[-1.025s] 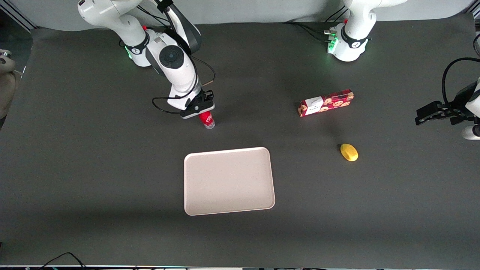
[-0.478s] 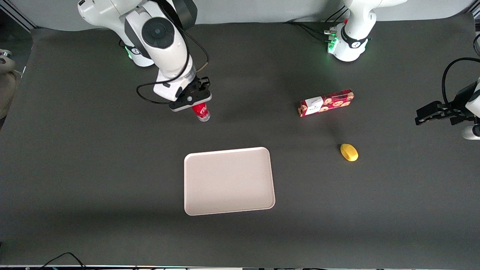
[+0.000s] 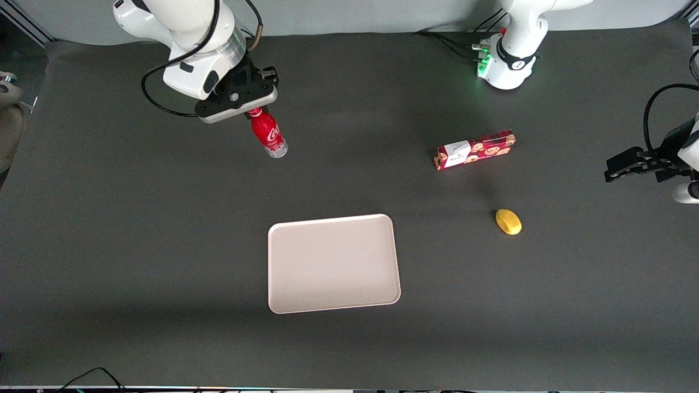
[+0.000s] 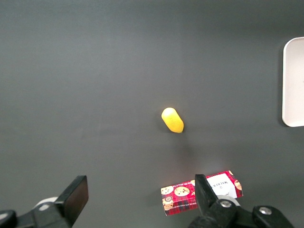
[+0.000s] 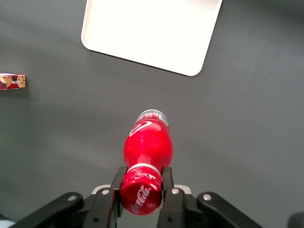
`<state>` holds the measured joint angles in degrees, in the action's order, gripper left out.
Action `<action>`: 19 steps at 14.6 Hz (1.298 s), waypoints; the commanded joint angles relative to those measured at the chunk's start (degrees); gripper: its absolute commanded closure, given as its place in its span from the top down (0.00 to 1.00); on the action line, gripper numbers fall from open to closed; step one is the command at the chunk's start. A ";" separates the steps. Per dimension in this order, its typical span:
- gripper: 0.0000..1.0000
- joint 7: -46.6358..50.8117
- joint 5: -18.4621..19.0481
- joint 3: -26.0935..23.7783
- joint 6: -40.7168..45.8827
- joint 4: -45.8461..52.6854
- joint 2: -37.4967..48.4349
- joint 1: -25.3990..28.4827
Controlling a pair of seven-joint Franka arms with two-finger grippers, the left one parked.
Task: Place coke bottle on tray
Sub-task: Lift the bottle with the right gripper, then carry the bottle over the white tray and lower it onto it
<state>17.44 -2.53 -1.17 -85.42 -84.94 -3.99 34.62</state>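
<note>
**Bottle clamped at the cap, high over the mat**

While I watch the front feed, I see the gripper (image 3: 252,111) up near the working arm's base, well above the dark mat (image 3: 136,229). Its two fingers (image 5: 167,183) are closed in on the red cap of the coke bottle (image 3: 267,132), one on each side, with only the cap's width between them. On the wrist feed the cap sits squarely between the black pads, and the bottle (image 5: 147,152) hangs from them with its clear base pointing down toward the mat. Nothing else touches it; I read it as lifted clear of the mat.

From the front, the bottle hangs at a slant, base angled toward the camera.

I see the tray (image 3: 333,263) lying flat on the mat, nearer the front camera than the bottle and well apart from it. The wrist feed shows the same pale tray (image 5: 151,33) with open mat between it and the bottle's base.

Toward the parked arm's end of the table lie a red cookie box (image 3: 474,149) and, nearer the camera, a small yellow object (image 3: 508,221). Neither touches the other.
</note>
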 commanded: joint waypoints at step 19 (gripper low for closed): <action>0.00 -6.37 -0.11 4.59 -13.27 11.56 -20.69 -3.77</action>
<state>12.52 -2.48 2.62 -96.57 -76.16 -20.80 31.73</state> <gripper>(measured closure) 0.670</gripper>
